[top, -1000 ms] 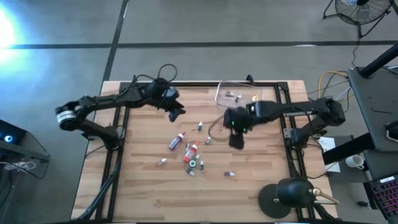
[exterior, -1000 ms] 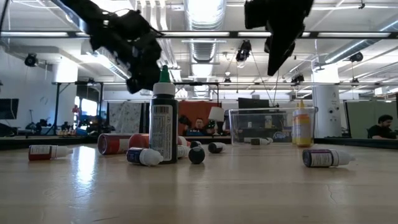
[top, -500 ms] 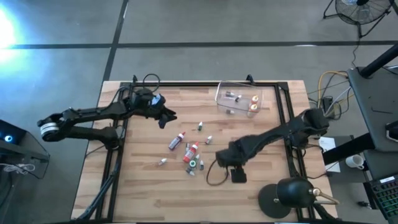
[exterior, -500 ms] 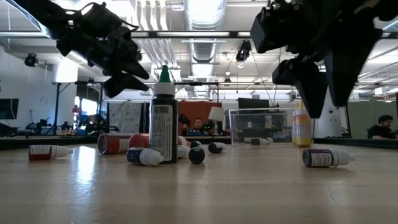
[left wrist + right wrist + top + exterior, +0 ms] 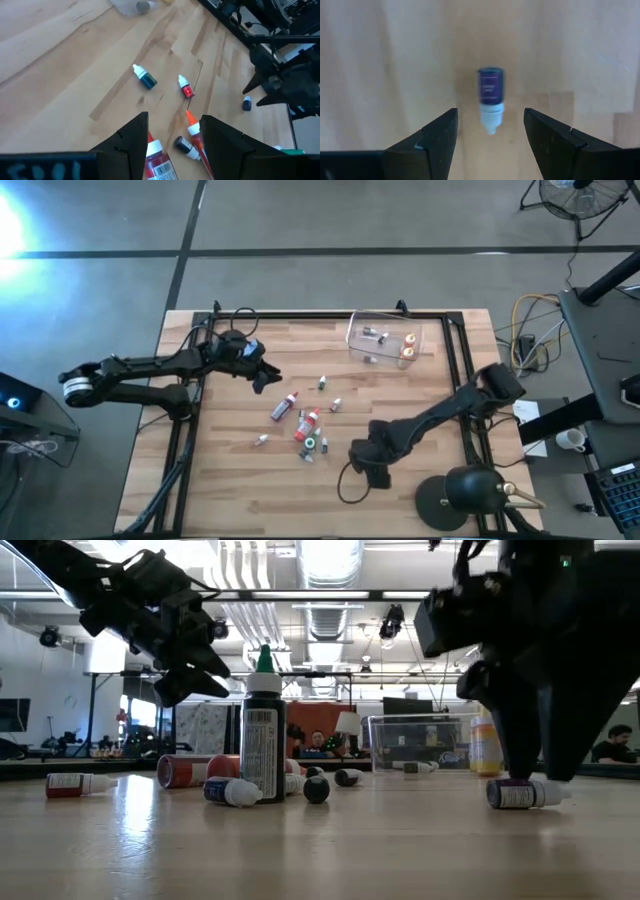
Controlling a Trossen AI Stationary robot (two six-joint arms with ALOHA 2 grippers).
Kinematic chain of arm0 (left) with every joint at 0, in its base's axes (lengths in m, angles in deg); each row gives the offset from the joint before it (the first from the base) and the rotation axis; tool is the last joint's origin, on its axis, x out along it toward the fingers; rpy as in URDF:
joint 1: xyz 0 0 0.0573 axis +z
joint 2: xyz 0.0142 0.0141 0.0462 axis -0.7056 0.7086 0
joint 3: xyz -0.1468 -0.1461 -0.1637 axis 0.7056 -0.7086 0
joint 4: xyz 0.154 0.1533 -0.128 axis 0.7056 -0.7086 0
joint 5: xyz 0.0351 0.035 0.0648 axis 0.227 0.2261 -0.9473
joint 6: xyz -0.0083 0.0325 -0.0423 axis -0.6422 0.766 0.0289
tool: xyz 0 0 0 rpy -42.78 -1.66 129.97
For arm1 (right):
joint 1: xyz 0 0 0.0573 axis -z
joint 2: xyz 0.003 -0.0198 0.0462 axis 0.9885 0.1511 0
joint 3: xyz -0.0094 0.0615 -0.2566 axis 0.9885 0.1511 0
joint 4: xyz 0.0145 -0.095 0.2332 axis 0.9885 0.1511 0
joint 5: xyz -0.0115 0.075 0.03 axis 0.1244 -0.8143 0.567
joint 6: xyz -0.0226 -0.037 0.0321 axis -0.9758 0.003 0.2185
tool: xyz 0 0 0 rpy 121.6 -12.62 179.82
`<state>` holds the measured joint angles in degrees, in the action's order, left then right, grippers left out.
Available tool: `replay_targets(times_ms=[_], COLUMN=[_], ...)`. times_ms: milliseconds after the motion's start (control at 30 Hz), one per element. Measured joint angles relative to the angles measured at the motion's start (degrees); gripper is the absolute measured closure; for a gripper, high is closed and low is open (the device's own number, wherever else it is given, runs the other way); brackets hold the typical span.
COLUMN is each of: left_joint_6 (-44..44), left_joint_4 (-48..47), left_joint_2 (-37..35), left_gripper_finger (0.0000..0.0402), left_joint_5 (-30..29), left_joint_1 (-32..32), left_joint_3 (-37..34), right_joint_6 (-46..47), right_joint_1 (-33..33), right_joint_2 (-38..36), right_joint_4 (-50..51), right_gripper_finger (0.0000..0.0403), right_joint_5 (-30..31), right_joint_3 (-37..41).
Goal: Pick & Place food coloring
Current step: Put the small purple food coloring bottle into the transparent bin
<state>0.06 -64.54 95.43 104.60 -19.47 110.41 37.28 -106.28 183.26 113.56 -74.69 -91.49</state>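
**Food coloring bottle lies between spread fingers on the near part of the table**

The food coloring nearest you is a purple bottle (image 5: 491, 95) lying on its side on the wooden table (image 5: 240, 490), alone, well apart from the main scatter. Your right gripper (image 5: 490, 135) hangs just above it with its fingers apart and nothing held; the bottle sits between them, white cap (image 5: 491, 120) pointing toward the wrist. Judge it light, small and smooth-sided: likely to roll or squirt out if you pinch near the tapered cap. Take it across the labelled body, at mid-length, fingers square to its long axis. The plastic probably gives a little, so a moderate squeeze should do.

Farther in, the main cluster (image 5: 303, 425) lies mid-table: red, green and pale bottles, mostly on their sides, one green-capped bottle (image 5: 262, 725) standing upright. Your left gripper (image 5: 262, 376) hovers beyond them, fingers spread, empty.

Farthest back, the clear box (image 5: 385, 340) holds a few bottles, an orange one among them.

Labels show on several bottles, with what looks like a barcode on the upright one, but no brand or word can be read.
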Motion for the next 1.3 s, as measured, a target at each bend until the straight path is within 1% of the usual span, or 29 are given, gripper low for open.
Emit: replay_targets(times_ms=[133, 200, 467, 533, 633, 800, 900, 1067, 1300], left_joint_6=[0.0, 0.3, 1.1, 1.1, 1.1, 1.1, 1.1, 1.1, 0.9], left_joint_4=[0.1, 0.1, 0.1, 0.1, 0.1, 0.1, 0.1, 0.1, 0.1], left_joint_2=[0.0, 0.0, 0.0, 0.0, 0.0, 0.0, 0.0, 0.0, 0.0], left_gripper_finger=[0.0250, 0.0250, 0.0250, 0.0250, 0.0250, 0.0250, 0.0250, 0.0250, 0.0250], left_joint_5=[-0.8, -1.0, -2.1, -2.1, -2.3, -3.2, -3.4, -4.9, -5.0], left_joint_1=[0.0, 0.0, 0.0, 0.0, 0.0, 0.0, 0.0, 0.0, 0.1], left_joint_3=[0.0, 0.0, 0.0, 0.0, 0.0, 0.0, 0.0, 0.0, 0.0], right_joint_6=[5.6, 6.9, 6.4, 4.9, 2.5, 1.7, 1.7, 0.6, -0.4], right_joint_1=[-1.3, -1.4, -1.5, -1.7, -1.8, -1.8, -1.8, -1.8, -1.4], right_joint_2=[0.1, 0.1, 0.1, 0.1, 0.1, 0.0, -0.1, 0.0, 0.0], right_joint_4=[-0.9, -0.9, -2.1, -3.3, -4.7, -5.9, -6.0, -5.7, -5.8], right_gripper_finger=[0.0184, 0.0184, 0.0184, 0.0184, 0.0184, 0.0190, 0.0210, 0.0267, 0.0342], right_joint_5=[4.0, 4.6, 4.1, 2.9, 2.9, 3.1, 3.1, 3.5, 3.7], right_joint_3=[0.1, 0.2, 2.4, 3.3, 4.2, 5.4, 5.6, 5.4, 5.3])
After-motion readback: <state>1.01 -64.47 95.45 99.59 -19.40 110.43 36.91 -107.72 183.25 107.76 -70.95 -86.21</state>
